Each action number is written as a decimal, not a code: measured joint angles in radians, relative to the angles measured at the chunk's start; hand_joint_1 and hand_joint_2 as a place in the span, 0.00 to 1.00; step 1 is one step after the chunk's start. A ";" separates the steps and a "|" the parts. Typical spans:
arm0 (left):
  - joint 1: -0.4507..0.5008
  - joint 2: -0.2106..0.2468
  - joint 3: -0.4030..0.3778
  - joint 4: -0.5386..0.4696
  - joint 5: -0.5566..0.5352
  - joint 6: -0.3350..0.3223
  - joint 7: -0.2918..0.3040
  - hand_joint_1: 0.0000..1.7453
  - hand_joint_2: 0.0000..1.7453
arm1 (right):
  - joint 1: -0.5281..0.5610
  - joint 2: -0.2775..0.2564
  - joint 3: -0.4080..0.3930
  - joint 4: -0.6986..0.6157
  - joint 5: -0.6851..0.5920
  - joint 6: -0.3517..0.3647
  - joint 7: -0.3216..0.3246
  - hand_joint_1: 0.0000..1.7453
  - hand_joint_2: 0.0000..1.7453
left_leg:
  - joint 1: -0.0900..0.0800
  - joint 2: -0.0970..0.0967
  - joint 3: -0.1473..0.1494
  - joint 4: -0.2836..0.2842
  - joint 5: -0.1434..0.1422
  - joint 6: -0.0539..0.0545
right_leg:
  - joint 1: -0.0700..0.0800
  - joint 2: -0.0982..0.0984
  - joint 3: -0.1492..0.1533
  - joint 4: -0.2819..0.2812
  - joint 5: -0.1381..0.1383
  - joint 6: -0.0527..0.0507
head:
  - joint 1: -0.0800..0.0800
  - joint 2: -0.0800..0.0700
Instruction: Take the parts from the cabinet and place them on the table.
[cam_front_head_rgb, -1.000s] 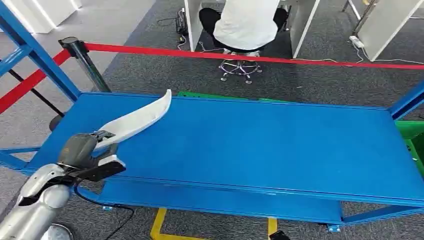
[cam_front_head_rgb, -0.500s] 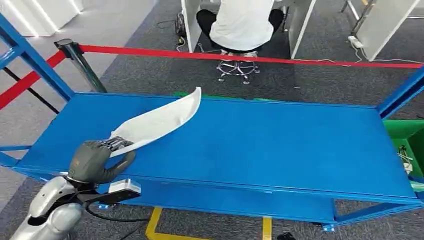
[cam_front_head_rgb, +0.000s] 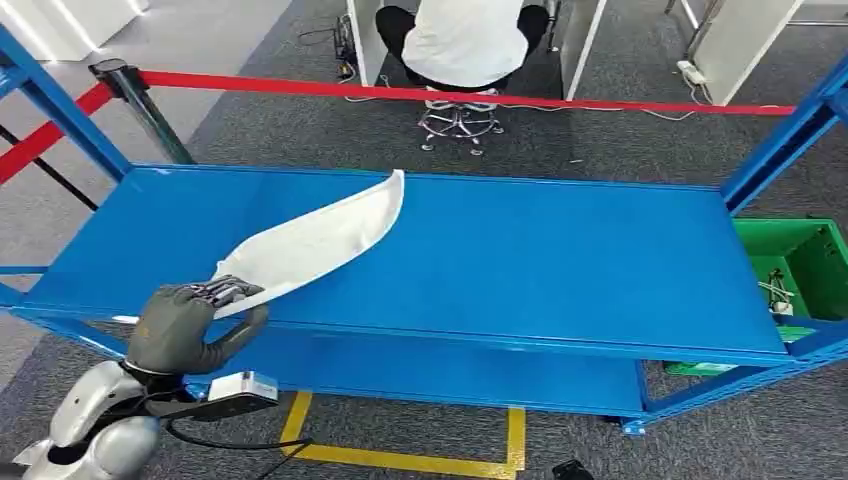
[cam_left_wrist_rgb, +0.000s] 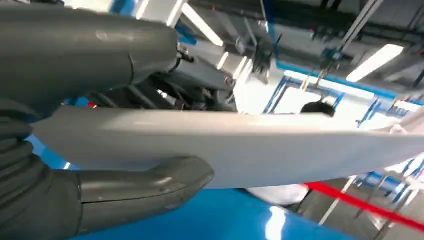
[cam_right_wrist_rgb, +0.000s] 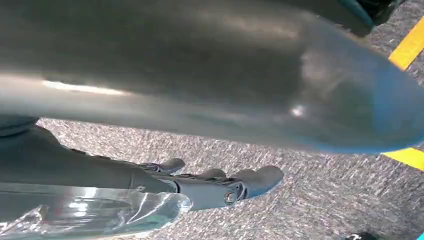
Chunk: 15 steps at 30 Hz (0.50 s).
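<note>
Left hand, fingers clasping long white curved part, at blue table front-left edge; right hand fingers' state indeterminable.

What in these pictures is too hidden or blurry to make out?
- White part: head view, the left hand covers its near end.
- Whether the part touches the blue table: unclear in both views.
- Right hand: right wrist view, a blurred dark shape hides much; a clear object beside it is unidentifiable.
- Green bin: contents too small.
</note>
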<state>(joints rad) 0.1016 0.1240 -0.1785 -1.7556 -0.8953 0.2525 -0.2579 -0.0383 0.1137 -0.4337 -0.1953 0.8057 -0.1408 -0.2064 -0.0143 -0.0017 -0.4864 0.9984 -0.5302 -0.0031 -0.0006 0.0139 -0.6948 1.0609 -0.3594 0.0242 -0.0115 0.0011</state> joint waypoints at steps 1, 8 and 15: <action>0.001 0.000 -0.001 0.000 -0.004 0.000 0.000 1.00 1.00 | 0.001 0.000 0.000 0.000 0.001 0.001 0.000 0.00 0.00 | -0.003 0.000 -0.005 0.000 0.009 0.000 | -0.002 -0.001 0.000 -0.009 0.013 0.006 | 0.000 0.000; 0.005 -0.005 -0.014 -0.001 -0.011 0.007 0.000 1.00 1.00 | 0.004 -0.002 -0.003 0.000 0.011 0.005 -0.004 0.00 0.00 | 0.006 0.005 -0.080 -0.011 0.090 0.021 | -0.002 -0.005 -0.059 0.278 -0.206 0.034 | 0.005 0.000; 0.010 -0.008 -0.018 -0.002 -0.011 0.019 0.000 1.00 1.00 | -0.006 -0.004 -0.008 0.000 0.019 -0.005 -0.003 0.00 0.00 | 0.003 0.006 -0.136 -0.009 0.156 -0.003 | 0.007 -0.004 0.199 -0.055 -0.160 0.013 | 0.003 0.000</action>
<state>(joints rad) 0.1112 0.1160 -0.1968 -1.7571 -0.9068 0.2720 -0.2579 -0.0438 0.1095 -0.4414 -0.1957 0.8251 -0.1454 -0.2094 -0.0117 0.0042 -0.6223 0.9893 -0.3744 -0.0057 0.0067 0.0102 -0.4955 1.0061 -0.5192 0.0369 -0.0088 0.0011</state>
